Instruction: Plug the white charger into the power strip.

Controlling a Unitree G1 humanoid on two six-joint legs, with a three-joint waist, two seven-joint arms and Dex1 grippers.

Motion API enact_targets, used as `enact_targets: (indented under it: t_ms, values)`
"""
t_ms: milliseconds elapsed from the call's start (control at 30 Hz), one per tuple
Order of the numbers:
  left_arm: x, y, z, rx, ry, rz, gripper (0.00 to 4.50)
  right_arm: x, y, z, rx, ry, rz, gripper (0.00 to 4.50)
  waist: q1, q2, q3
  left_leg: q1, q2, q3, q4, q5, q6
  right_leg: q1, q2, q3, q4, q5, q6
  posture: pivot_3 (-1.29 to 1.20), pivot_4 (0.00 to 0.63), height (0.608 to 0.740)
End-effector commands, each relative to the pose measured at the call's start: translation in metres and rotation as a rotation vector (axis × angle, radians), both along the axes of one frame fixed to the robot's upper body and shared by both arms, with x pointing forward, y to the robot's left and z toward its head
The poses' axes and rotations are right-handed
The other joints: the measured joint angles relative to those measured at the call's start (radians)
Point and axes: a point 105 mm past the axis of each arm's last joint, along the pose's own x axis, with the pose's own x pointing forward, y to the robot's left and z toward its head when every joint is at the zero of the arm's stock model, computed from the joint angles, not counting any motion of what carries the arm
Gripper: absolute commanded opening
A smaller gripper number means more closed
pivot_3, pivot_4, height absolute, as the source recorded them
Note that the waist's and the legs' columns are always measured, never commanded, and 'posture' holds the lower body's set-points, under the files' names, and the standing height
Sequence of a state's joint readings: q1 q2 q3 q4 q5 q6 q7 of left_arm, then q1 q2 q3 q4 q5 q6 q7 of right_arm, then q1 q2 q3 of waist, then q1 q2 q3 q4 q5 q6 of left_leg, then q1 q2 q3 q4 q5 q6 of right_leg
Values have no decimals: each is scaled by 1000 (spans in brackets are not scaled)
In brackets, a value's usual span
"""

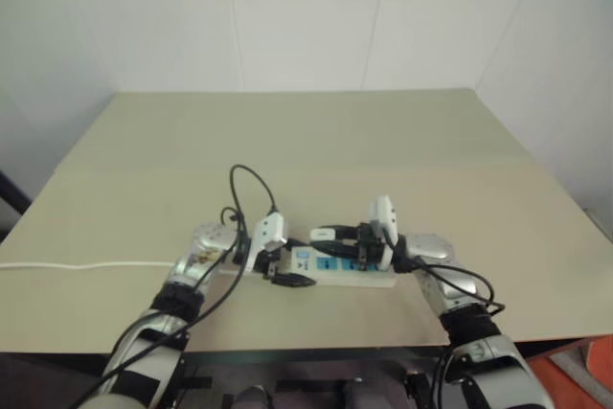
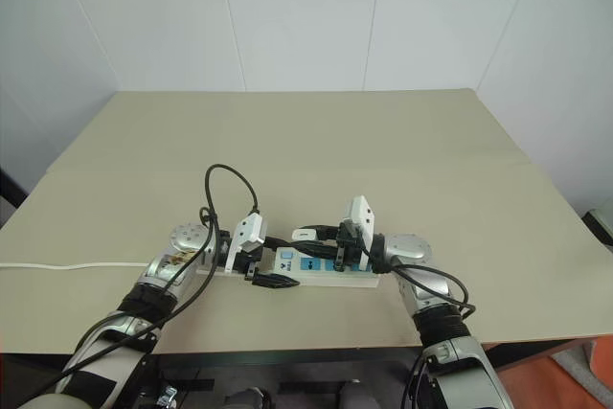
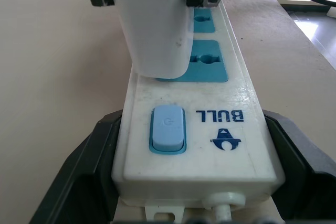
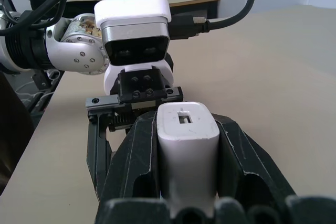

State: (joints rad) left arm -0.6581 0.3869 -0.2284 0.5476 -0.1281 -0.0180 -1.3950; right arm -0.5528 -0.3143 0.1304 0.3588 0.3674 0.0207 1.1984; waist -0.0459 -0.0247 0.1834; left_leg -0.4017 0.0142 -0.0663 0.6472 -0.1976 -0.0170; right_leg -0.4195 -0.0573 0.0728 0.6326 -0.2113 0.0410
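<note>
One power strip (image 3: 194, 129) lies on the one desk (image 1: 306, 141), and one white charger (image 4: 188, 150) stands over it. On the strip's face there is one pale blue switch (image 3: 167, 128), and two blue socket faces (image 3: 209, 61) can be counted beside the charger, with any further one hidden beneath it. Two robot hands are there, the left hand (image 1: 283, 270) and the right hand (image 1: 337, 241), and one thin white cord (image 1: 86, 264) runs across the desk.
</note>
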Motion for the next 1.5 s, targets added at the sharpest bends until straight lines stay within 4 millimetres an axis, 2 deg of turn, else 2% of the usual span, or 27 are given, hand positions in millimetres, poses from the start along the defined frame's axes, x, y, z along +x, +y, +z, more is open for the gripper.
enact_targets:
  t_ms: [33, 1100, 1333, 1500]
  values:
    - [-5, 7, -7, 45, 18, -14, 3293, 10, -25, 3, -31, -20, -75, 1114, 0, 0, 0, 0, 0, 0, 0, 0, 0, 0, 0, 0, 0, 0, 0, 0, 150, 740]
    - [-5, 6, -7, 35, 17, -4, 3293, 13, -71, -17, -128, 31, -168, 1114, 9, 0, 0, 0, -1, 0, 0, 0, 0, 1, -1, 0, -1, 0, 0, 0, 150, 740]
    - [-5, 7, -7, 37, 16, -2, 3293, 13, -76, -19, -144, 33, -174, 1114, 10, 0, 0, 0, -1, 0, 0, 0, 0, 1, -1, 0, -1, 0, 0, 0, 150, 740]
    - [-5, 7, -6, 35, 15, -1, 3293, 12, -71, -19, -164, 23, -142, 1114, 10, 0, 0, 0, -1, 0, 0, 0, 0, 1, -1, 0, -1, 0, 0, 0, 150, 740]
